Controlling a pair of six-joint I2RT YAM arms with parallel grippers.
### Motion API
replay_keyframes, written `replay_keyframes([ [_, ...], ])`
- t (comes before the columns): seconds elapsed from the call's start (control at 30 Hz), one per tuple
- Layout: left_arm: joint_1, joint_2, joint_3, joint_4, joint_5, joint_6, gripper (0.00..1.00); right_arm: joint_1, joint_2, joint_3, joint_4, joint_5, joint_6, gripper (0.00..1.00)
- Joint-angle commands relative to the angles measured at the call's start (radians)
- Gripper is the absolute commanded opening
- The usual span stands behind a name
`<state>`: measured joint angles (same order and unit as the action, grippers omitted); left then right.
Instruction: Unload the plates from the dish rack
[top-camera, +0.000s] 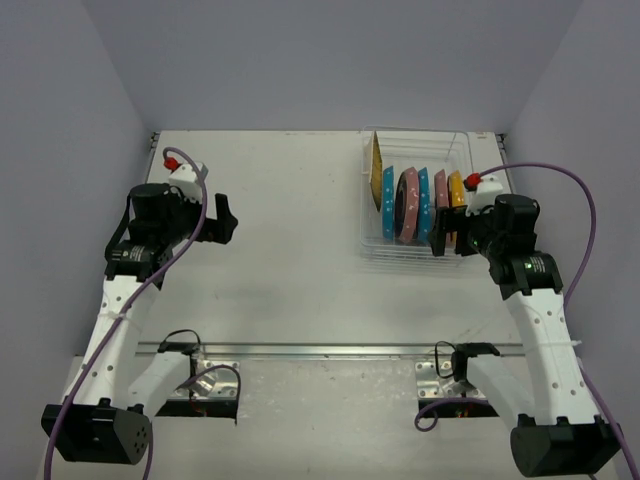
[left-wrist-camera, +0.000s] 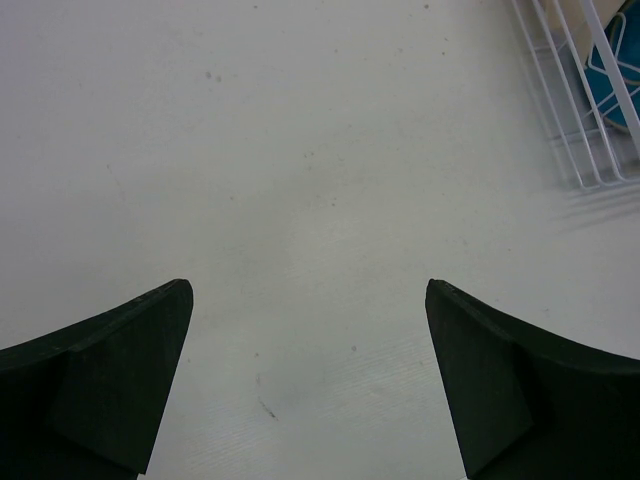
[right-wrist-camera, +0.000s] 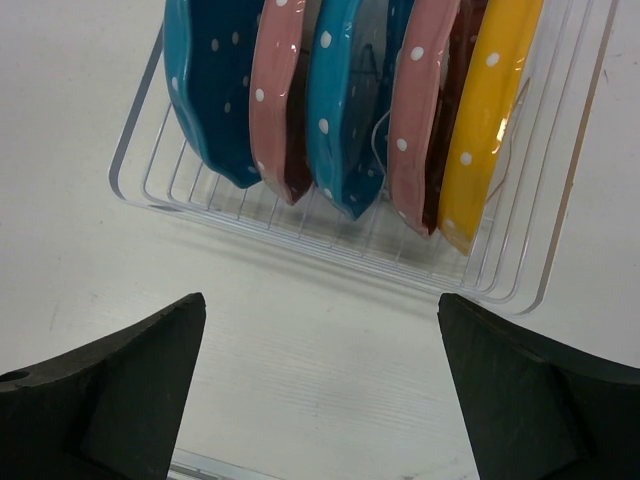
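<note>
Right gripper (right-wrist-camera: 320, 305) spread wide before rack (right-wrist-camera: 300, 232), 6 plates (top-camera: 406, 205) inside.

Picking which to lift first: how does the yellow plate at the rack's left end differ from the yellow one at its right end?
The left yellow plate sits farther back, out of line with the row; the right yellow plate stands in the row beside a pink plate. The left one is clear of both arms; the right one is ahead of the open jaws of the right arm. Both stand on edge.
</note>
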<state>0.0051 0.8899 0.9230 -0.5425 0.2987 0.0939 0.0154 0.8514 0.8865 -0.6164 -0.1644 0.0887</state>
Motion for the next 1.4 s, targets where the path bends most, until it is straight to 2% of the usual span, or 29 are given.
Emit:
replay_keyframes([
  [0.0, -0.005, -0.023, 0.019, 0.035, 0.017, 0.006, 1.00, -0.005, 0.001, 0.032, -0.003, -0.019, -0.024, 0.99],
  [0.27, -0.005, 0.014, 0.038, 0.018, 0.022, 0.019, 1.00, -0.005, 0.062, 0.095, -0.050, -0.002, -0.040, 0.99],
  [0.47, -0.005, 0.037, 0.059, 0.010, 0.045, 0.026, 1.00, -0.030, 0.229, 0.261, -0.104, 0.013, -0.138, 0.95],
  [0.6, -0.005, 0.046, 0.077, 0.004, 0.053, 0.041, 1.00, -0.146, 0.409, 0.503, -0.190, -0.130, -0.184, 0.87],
  [0.67, -0.005, 0.044, 0.082, 0.003, 0.046, 0.046, 1.00, -0.188, 0.494, 0.596, -0.233, -0.173, -0.199, 0.80],
  [0.87, -0.005, 0.041, 0.079, 0.007, 0.050, 0.048, 1.00, -0.248, 0.678, 0.756, -0.304, -0.230, -0.260, 0.60],
  [0.93, -0.005, 0.043, 0.077, 0.008, 0.048, 0.049, 1.00, -0.267, 0.725, 0.787, -0.341, -0.256, -0.271, 0.57],
  [1.13, -0.005, 0.046, 0.070, 0.013, 0.043, 0.052, 1.00, -0.278, 0.804, 0.796, -0.376, -0.314, -0.273, 0.56],
  [1.37, -0.005, 0.053, 0.063, 0.018, 0.045, 0.047, 1.00, -0.278, 0.825, 0.762, -0.374, -0.299, -0.276, 0.55],
])
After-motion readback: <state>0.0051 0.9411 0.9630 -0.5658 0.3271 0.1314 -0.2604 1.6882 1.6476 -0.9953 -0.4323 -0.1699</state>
